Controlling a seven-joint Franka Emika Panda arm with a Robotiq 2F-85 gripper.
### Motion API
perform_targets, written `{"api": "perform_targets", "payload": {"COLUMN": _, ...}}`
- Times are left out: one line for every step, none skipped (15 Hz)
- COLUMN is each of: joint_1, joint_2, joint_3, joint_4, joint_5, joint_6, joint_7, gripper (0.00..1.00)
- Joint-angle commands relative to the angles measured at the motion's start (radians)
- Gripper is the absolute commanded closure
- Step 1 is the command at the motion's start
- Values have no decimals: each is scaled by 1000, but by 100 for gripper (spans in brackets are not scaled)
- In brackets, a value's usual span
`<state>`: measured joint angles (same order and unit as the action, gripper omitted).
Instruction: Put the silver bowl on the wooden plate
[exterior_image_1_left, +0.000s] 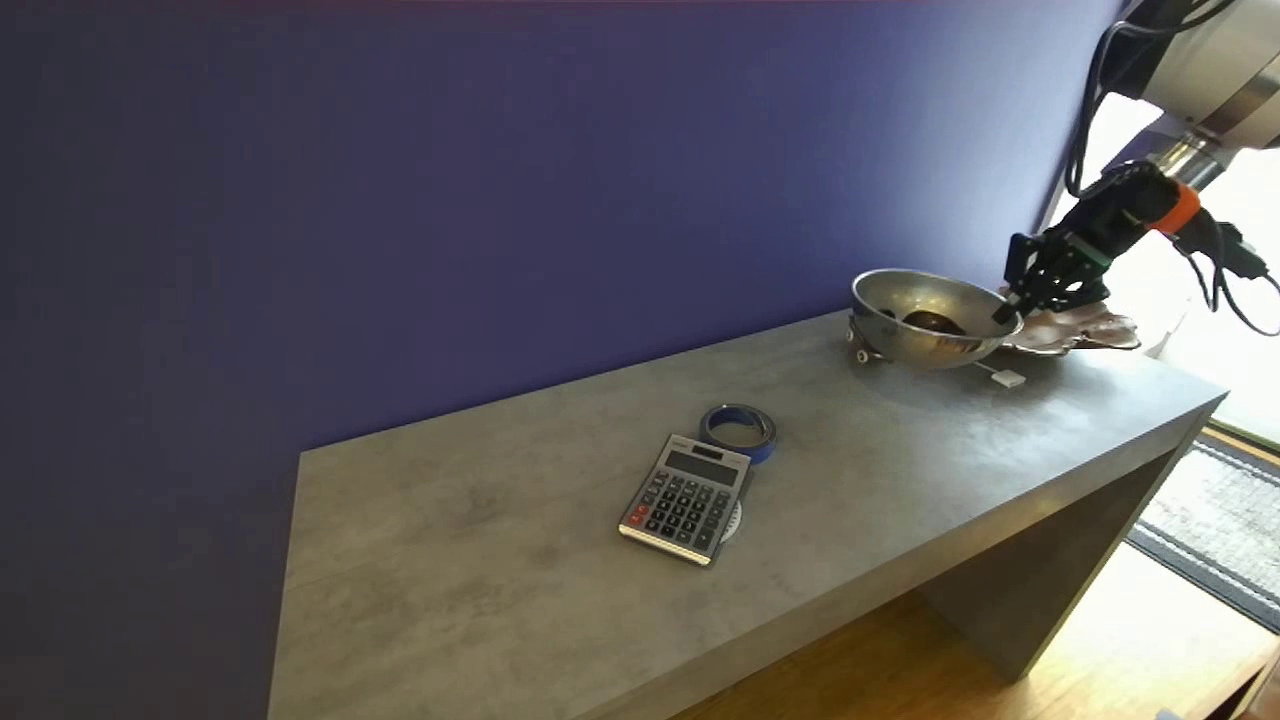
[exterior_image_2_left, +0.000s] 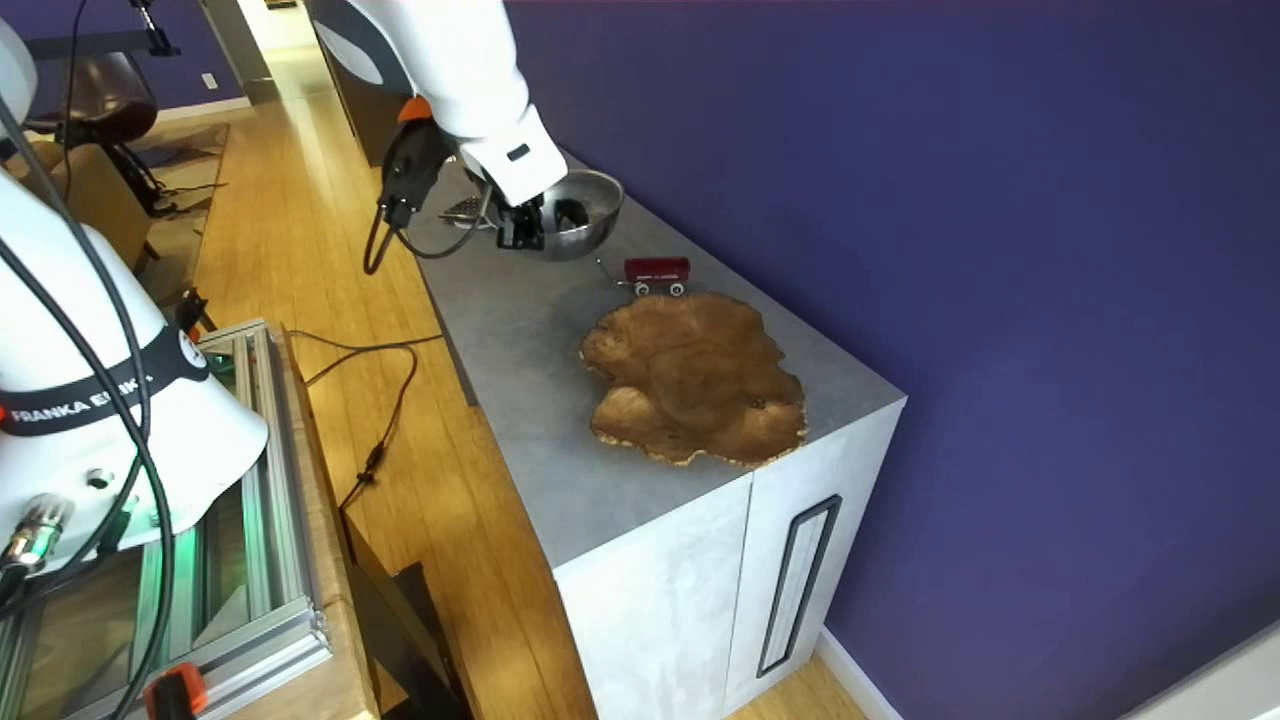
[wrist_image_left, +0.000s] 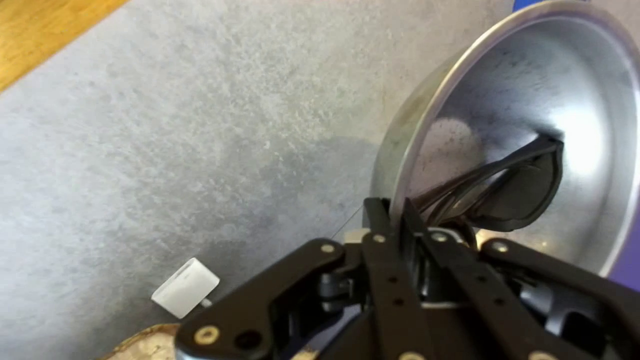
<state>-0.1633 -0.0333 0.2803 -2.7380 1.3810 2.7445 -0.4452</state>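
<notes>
Wrist view: the gripper (wrist_image_left: 394, 206) is pinched narrow across the rim of the silver bowl (wrist_image_left: 505, 110), fingers (wrist_image_left: 378, 220) on either side, presumably because the bowl is too wide to span. The bowl is tilted, with sunglasses (wrist_image_left: 520, 195) inside.

In an exterior view: the bowl, seemingly raised, is at the far right over the grey counter (exterior_image_1_left: 450, 560); a calculator (exterior_image_1_left: 685, 497) and a blue tape roll (exterior_image_1_left: 765, 443) lie nearer and left, before a purple wall (exterior_image_1_left: 600, 200).

In an exterior view: the wooden plate (exterior_image_2_left: 700, 380) lies at the near end, apart from the bowl; a red toy wagon (exterior_image_2_left: 657, 270) between them could snag a low carry. Wooden flooring (exterior_image_2_left: 290, 200) runs along the left.
</notes>
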Motion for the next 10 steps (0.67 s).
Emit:
{"api": "perform_targets", "payload": {"joint_1": 7, "joint_2": -99, "joint_3": 18, "joint_4": -26, "joint_5": 30, "joint_6": 65, "joint_7": 36, "gripper": 98}}
{"api": "perform_targets", "payload": {"joint_1": -6, "joint_2": -118, "joint_3": 17, "joint_4": -37, "joint_5": 3, "joint_6": 80, "joint_7": 83, "gripper": 98}}
{"api": "perform_targets", "payload": {"joint_1": -16, "joint_2": -123, "joint_3": 14, "joint_4": -34, "joint_5": 4, "joint_6": 91, "joint_7": 102, "gripper": 98}}
{"api": "perform_targets", "payload": {"joint_1": -30, "joint_2": -118, "joint_3": 5, "joint_4": -29, "joint_5": 11, "joint_6": 106, "joint_7": 132, "gripper": 98}}
{"api": "perform_targets", "payload": {"joint_1": -38, "joint_2": -105, "joint_3": 4, "joint_4": -25, "joint_5": 17, "joint_6": 125, "joint_7": 169, "gripper": 98}}
{"api": "perform_targets", "payload": {"joint_1": -53, "joint_2": -87, "joint_3": -2, "joint_4": -24, "joint_5": 8, "joint_6": 128, "joint_7": 210, "gripper": 98}}
{"api": "perform_targets", "payload": {"joint_1": -28, "joint_2": -91, "joint_3": 2, "joint_4": -25, "joint_5": 10, "joint_6": 115, "joint_7": 147, "gripper": 91}}
{"api": "perform_targets", "payload": {"joint_1": -40, "joint_2": -86, "joint_3": -1, "joint_4": -25, "joint_5": 10, "joint_6": 119, "joint_7": 167, "gripper": 91}}
{"api": "perform_targets", "payload": {"joint_1": -49, "joint_2": -81, "joint_3": -3, "joint_4": -25, "joint_5": 10, "joint_6": 119, "joint_7": 175, "gripper": 98}}
{"api": "perform_targets", "payload": {"joint_1": -51, "joint_2": -80, "joint_3": -14, "joint_4": -4, "joint_5": 63, "joint_6": 99, "joint_7": 112, "gripper": 98}}
